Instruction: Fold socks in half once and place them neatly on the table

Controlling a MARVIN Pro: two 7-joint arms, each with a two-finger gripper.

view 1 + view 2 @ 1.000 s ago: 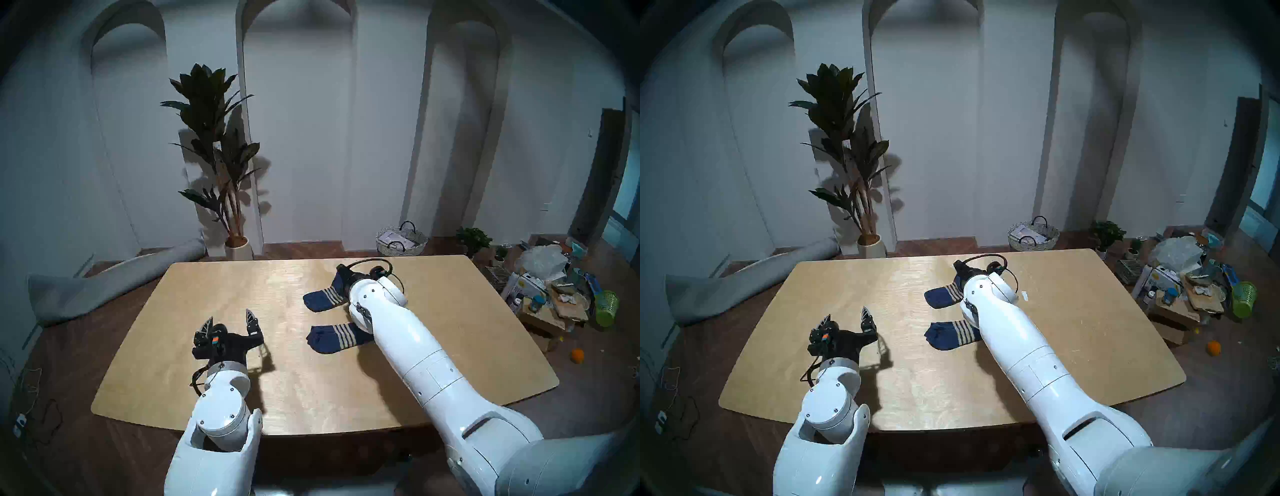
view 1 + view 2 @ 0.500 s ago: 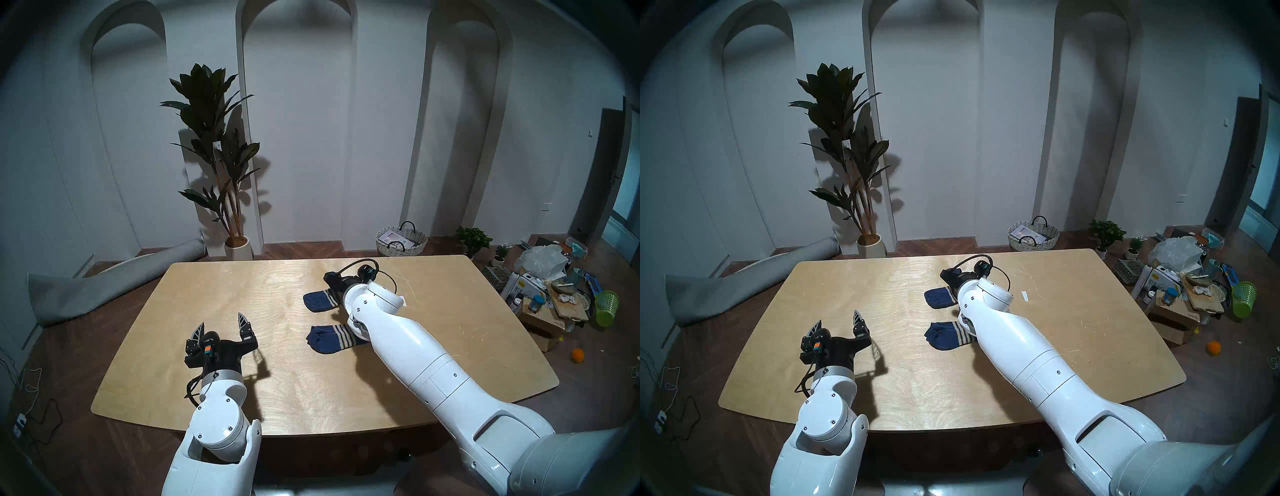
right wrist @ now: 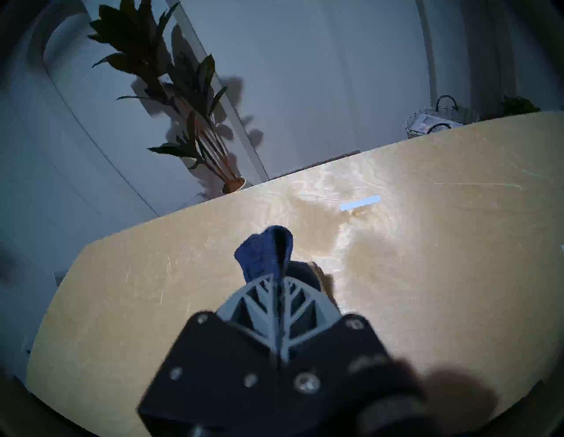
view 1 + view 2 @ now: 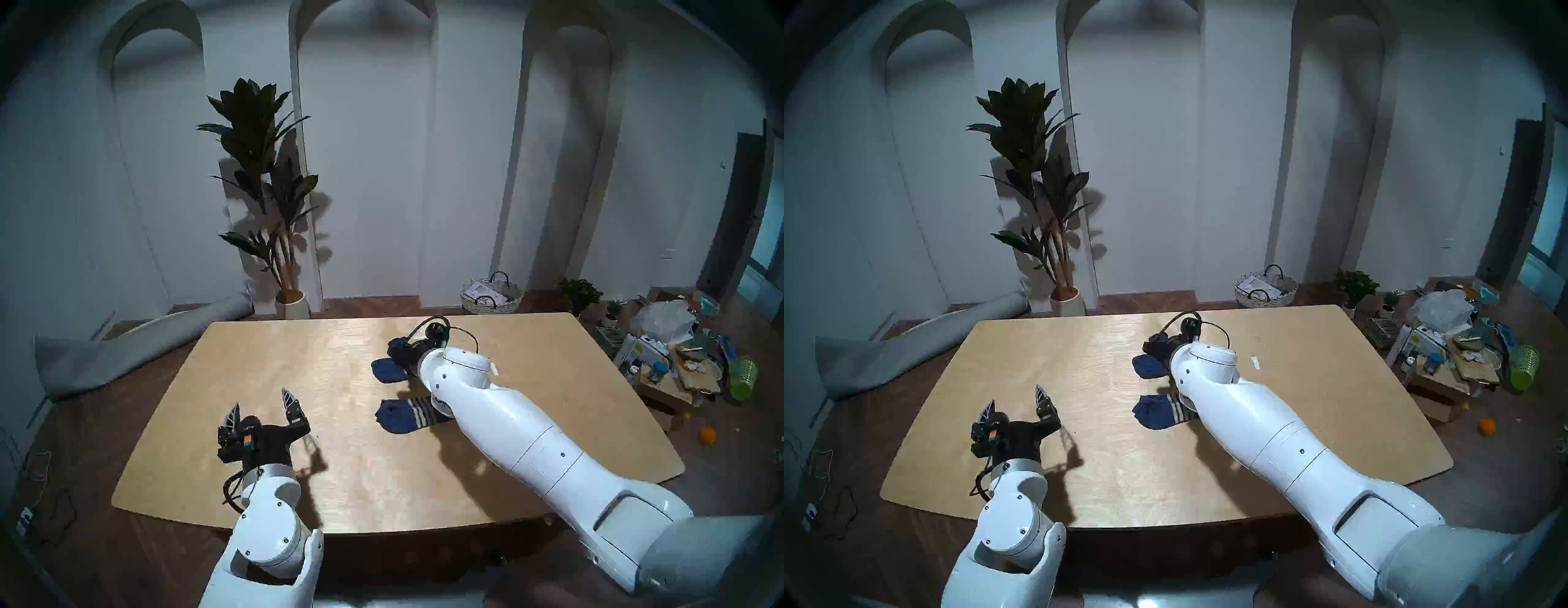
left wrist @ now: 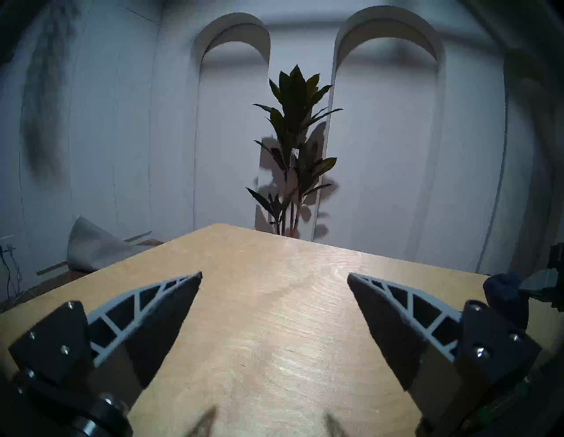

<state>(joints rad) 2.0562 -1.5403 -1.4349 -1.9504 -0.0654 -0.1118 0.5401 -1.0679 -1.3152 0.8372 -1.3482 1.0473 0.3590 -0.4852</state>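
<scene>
While the right gripper pinches the far sock toward the table's far edge, the near sock lies flat. Near the left edge, the left gripper hovers spread wide.

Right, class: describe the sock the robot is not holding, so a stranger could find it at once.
Start at the plywood table. Find the robot's right arm stretched across it. The near sock lies flat against that arm's left side, beige stripes showing; the far sock is pinched in the right gripper.
</scene>
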